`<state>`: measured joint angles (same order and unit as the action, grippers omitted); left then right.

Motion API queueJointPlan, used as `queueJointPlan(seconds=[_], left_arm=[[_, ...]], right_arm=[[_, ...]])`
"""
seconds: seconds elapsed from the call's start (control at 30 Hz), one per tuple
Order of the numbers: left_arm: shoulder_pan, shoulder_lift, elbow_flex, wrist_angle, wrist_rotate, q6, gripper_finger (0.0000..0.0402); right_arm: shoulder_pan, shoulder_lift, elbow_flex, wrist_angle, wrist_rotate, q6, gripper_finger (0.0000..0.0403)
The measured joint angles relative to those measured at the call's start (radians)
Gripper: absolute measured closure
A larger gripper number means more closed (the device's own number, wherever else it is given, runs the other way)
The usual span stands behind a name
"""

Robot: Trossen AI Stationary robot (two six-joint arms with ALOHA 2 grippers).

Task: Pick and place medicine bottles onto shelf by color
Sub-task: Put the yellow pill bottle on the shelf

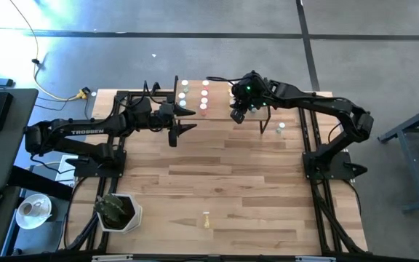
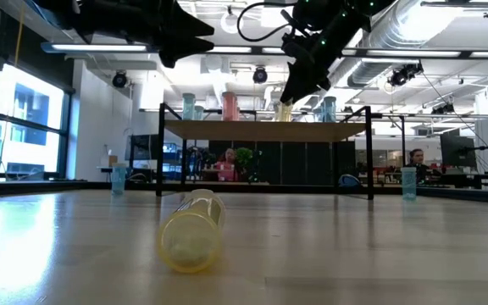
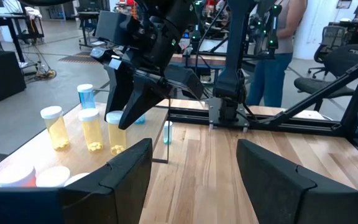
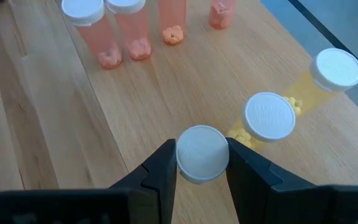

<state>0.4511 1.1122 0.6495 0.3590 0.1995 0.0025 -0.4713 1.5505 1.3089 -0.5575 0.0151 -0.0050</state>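
Note:
The shelf [image 1: 217, 98] stands at the table's far middle and carries rows of upright medicine bottles: pink ones [image 4: 123, 31], yellow ones [image 4: 270, 116] and blue ones [image 3: 86, 96]. My right gripper [image 1: 237, 113] is over the shelf's right part, shut on a yellow bottle [image 3: 115, 134] beside two other yellow bottles [image 3: 91, 129]. My left gripper [image 1: 188, 121] hovers open and level at the shelf's near left, touching nothing. Another yellow bottle [image 2: 193, 230] lies on its side near the table's front edge. My right gripper pinches the yellow bottle's white cap [image 4: 202, 154] between its two fingers, one on each side of the cap. The fingers come slanting down from above. The bottle stays upright under them, its base at the shelf board or just over it; I cannot tell which.
Blue bottles [image 2: 119, 178] [image 2: 408, 182] stand on the table to either side of the shelf. A potted plant [image 1: 116, 211] sits at the near left corner. The wide middle of the tabletop [image 1: 224, 175] is bare wood. People show in the room behind.

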Motion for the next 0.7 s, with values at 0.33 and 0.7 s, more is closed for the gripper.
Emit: queueJointPlan(seconds=[0.33,0.7], left_arm=[[0.0,0.0,0.0,-0.003,0.0,0.0,0.0177],[0.0,0.0,0.0,-0.003,0.0,0.0,0.0177]], right_arm=[[0.0,0.003,-0.001,0.008,0.0,0.004,0.0257],[0.0,-0.001,-0.001,0.018,0.0,-0.003,0.0254]])
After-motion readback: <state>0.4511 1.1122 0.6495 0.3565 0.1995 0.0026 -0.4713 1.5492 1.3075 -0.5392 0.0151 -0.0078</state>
